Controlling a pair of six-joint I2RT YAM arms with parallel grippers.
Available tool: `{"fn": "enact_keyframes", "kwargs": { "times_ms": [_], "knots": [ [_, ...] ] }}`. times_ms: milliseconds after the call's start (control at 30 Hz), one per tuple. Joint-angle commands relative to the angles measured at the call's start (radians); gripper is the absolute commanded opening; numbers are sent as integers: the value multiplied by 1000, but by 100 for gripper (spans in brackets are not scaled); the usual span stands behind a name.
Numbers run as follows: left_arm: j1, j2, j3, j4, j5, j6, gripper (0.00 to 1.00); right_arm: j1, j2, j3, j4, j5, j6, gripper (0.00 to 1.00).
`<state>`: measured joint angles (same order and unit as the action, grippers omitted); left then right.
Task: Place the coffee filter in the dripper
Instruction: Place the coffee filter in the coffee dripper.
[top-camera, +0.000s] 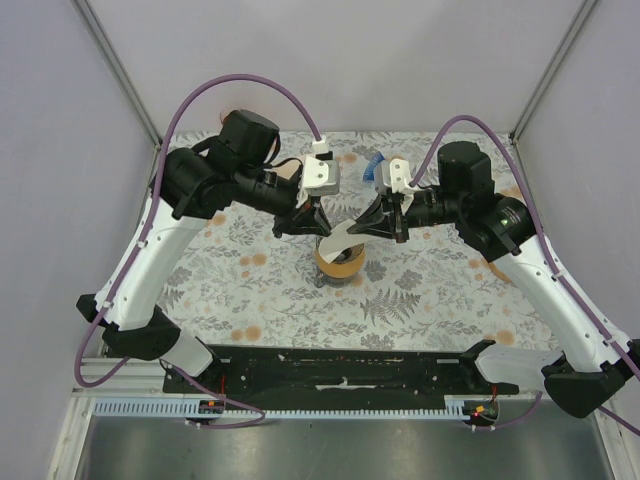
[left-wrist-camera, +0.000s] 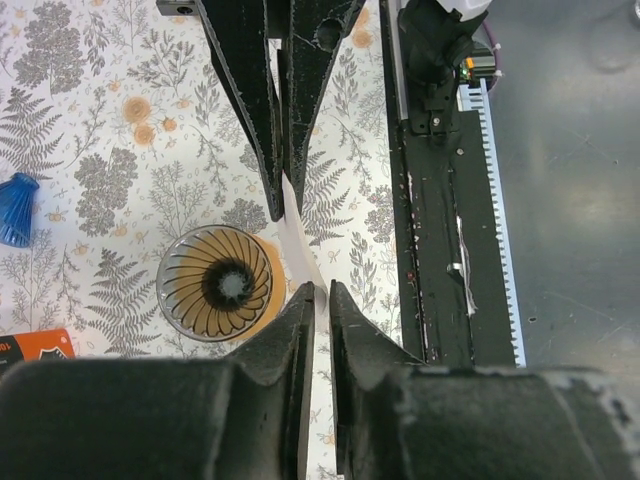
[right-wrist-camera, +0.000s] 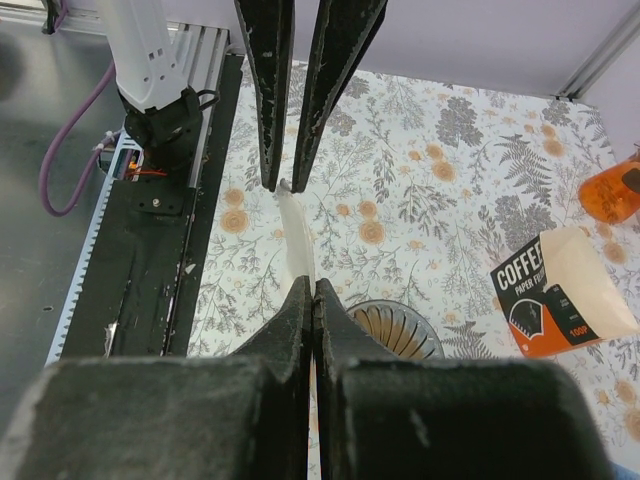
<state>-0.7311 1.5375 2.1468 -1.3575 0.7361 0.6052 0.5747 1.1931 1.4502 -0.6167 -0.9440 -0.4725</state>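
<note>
The amber dripper (top-camera: 340, 264) stands on the floral-covered table (top-camera: 250, 300), about midway between its left and right edges. The coffee filter (top-camera: 337, 236), folded flat and seen edge-on, hangs in the air over the dripper's rim and is not seated in it. The right gripper (top-camera: 366, 228) is clamped tight on one end of the filter. The left gripper (top-camera: 312, 222) meets it tip to tip. Its jaws are narrowly parted, with the filter's other end between them. A pack of paper filters (right-wrist-camera: 562, 290) lies near the far edge.
</note>
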Motion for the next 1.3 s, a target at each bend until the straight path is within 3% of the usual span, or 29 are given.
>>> {"fn": "enact_keyframes", "kwargs": {
  "times_ms": [0, 167, 567, 1267],
  "knots": [
    [-5, -14, -18, -115, 26, 22, 15, -1, 2, 39, 3, 7, 17, 0],
    [-5, -11, -22, -92, -6, 5, 4, -1, -3, 36, 2, 4, 17, 0],
    [-4, -16, 32, -88, -127, 15, 8, -1, -9, 32, -12, -6, 6, 0],
    [-5, -14, -18, -72, -96, 19, 8, -1, -6, 42, -14, -15, 12, 0]
  ]
}}
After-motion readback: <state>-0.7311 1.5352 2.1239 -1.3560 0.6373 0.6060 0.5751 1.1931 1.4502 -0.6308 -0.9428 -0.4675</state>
